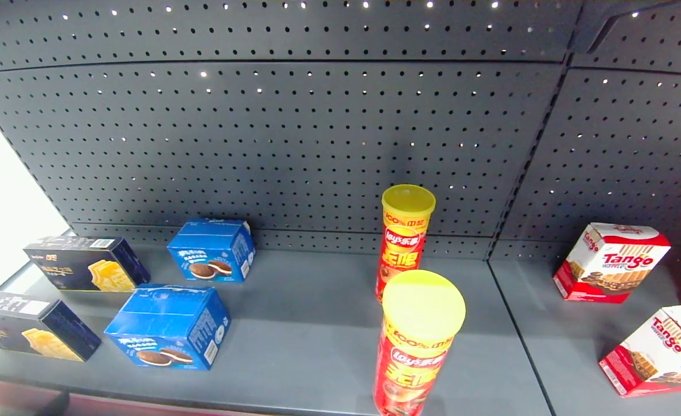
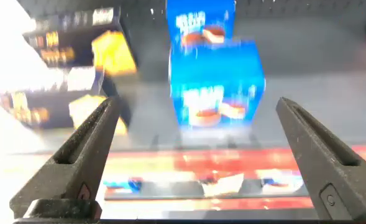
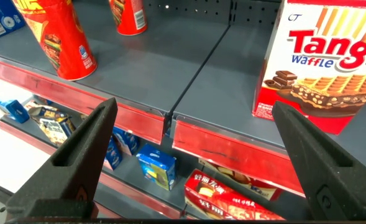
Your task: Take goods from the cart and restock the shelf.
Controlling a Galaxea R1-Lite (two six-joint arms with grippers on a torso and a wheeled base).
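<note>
Dark grey on the shelf (image 1: 317, 323) and its hole-dotted back panel (image 1: 294, 144), bright blue on the biscuit boxes (image 1: 170, 326), navy with yellow on the leftmost boxes (image 1: 83, 263), red under yellow lids (image 1: 423, 306) on the tubes (image 1: 401, 254), red and white on the wafer boxes (image 1: 612, 263).

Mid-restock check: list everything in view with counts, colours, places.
Dark boxes: two, navy and yellow, shelf's left end.
Cookie boxes: two, blue, right of the dark boxes.
Chip cans: two, red with yellow lids, mid-shelf.
Wafer boxes: two, red and white, right bay.
Shelf: one, grey, perforated back panel.
Packs: several, blue and red, below the shelf.
Left end effector: one, black, open, facing the cookie boxes.
Right end effector: one, black, open, before the shelf's front edge.
</note>
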